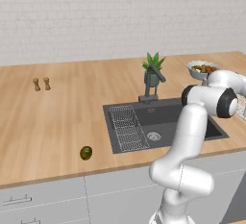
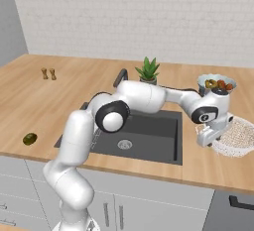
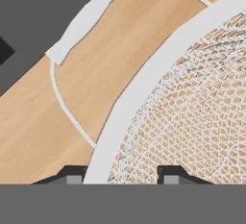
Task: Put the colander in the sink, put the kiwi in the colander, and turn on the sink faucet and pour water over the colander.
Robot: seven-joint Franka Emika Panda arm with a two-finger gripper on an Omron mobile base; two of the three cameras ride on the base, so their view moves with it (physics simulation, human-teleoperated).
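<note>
The white mesh colander (image 2: 237, 138) stands on the wooden counter right of the sink (image 2: 149, 126); its edge (image 1: 241, 106) peeks out behind the arm. My gripper (image 2: 211, 141) is down at its near rim. In the hand view the gripper (image 3: 120, 177) straddles the thick white rim (image 3: 144, 88): the left fingertip touches the rim's outer edge, and the right one is inside over the mesh, with a gap still showing. The colander rests on the counter. The kiwi (image 1: 86, 153) lies near the counter's front edge, left of the sink (image 1: 168, 117). The sink faucet (image 1: 153, 86) stands behind the basin.
A pale bowl of orange-red food (image 2: 217, 83) sits just behind the colander. A potted plant (image 1: 153, 64) stands behind the faucet. Two wooden shakers (image 1: 41, 84) are far left. A wire rack (image 1: 126, 127) lies in the sink's left part.
</note>
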